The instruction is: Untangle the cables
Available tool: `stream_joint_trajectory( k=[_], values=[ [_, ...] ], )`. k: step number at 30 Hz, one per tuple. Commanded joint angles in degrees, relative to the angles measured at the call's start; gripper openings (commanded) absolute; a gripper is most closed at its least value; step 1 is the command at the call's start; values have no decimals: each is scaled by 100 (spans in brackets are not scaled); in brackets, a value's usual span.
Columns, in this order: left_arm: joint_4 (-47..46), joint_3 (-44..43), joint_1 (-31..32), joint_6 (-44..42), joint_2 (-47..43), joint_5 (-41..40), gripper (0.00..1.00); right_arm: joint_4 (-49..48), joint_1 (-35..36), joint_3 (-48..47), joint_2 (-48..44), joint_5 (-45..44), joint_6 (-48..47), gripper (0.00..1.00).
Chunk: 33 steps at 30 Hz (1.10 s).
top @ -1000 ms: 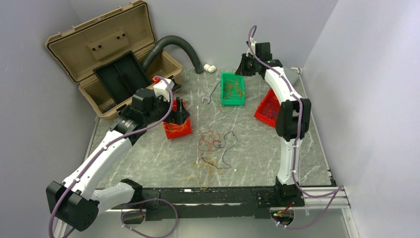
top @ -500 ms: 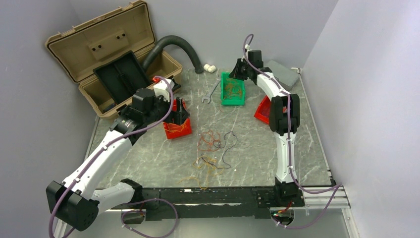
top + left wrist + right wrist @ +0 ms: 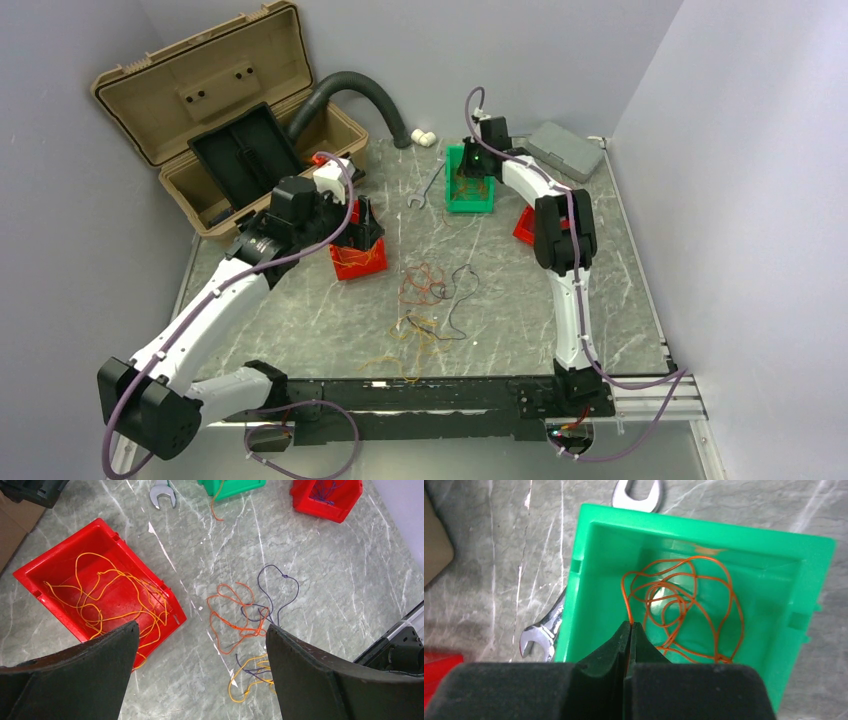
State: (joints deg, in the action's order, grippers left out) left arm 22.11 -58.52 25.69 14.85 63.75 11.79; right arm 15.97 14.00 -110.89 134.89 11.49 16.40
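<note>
While my left gripper [image 3: 202, 627] gapes, my right gripper [image 3: 629, 627] pinches thin orange wire [image 3: 625, 597] coiling toward one o'clock in a green plastic bin [image 3: 704, 535].

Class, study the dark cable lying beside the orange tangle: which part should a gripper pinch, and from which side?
Pinch the dark cable at its open loop, coming straight down from above. The loop lies flat on the table, away from the orange tangle that crosses its other end, so it would likely lift alone.
</note>
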Motion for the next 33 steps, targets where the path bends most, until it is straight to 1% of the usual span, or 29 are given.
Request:
stream_joint_trajectory(
  k=[1, 2, 3, 8, 12, 15, 18, 20, 23, 25, 26, 27, 30, 33],
  values=[
    [-99, -231, 14, 0, -75, 60, 99, 54, 6, -111, -469, -199, -163, 7],
    [-90, -212, 15, -1, -87, 46, 99, 73, 6, -118, -551, -206, -170, 12],
    [-86, -198, 14, 0, -108, 29, 99, 105, 15, -117, -639, -208, -181, 15],
    [-80, -127, 16, 76, -214, 82, 99, 281, 40, 73, -1160, -199, -225, 27],
    [-58, -84, 8, 129, -314, 108, 99, 115, 63, 717, -1721, -258, -179, 37],
    [-24, -55, 18, 171, -372, 154, 99, -36, 95, 1238, -2112, -235, -112, 49],
    [-42, 14, 20, 217, -446, 195, 99, -246, 139, 1787, -2504, -160, 18, 54],
    [-90, 72, 16, 256, -504, 223, 99, -467, 182, 2232, -2785, -194, 294, 57],
    [-123, 141, 19, 302, -561, 265, 99, -1289, 388, 3333, -3385, -780, 1101, 62],
    [-138, 188, 23, 324, -601, 287, 99, -1850, 587, 4016, -3679, -1291, 1737, 61],
    [-144, 211, 18, 332, -619, 293, 99, -1961, 691, 4244, -3744, -1546, 2055, 61],
    [-157, 234, 23, 340, -644, 296, 99, -1983, 809, 4398, -3743, -1818, 2398, 61],
    [-153, 286, 23, 340, -714, 300, 99, -1813, 1169, 4457, -3583, -2632, 2972, 62],
    [-126, 323, 22, 305, -779, 273, 99, -1808, 1396, 4425, -3288, -3051, 3342, 63]
  ],
)
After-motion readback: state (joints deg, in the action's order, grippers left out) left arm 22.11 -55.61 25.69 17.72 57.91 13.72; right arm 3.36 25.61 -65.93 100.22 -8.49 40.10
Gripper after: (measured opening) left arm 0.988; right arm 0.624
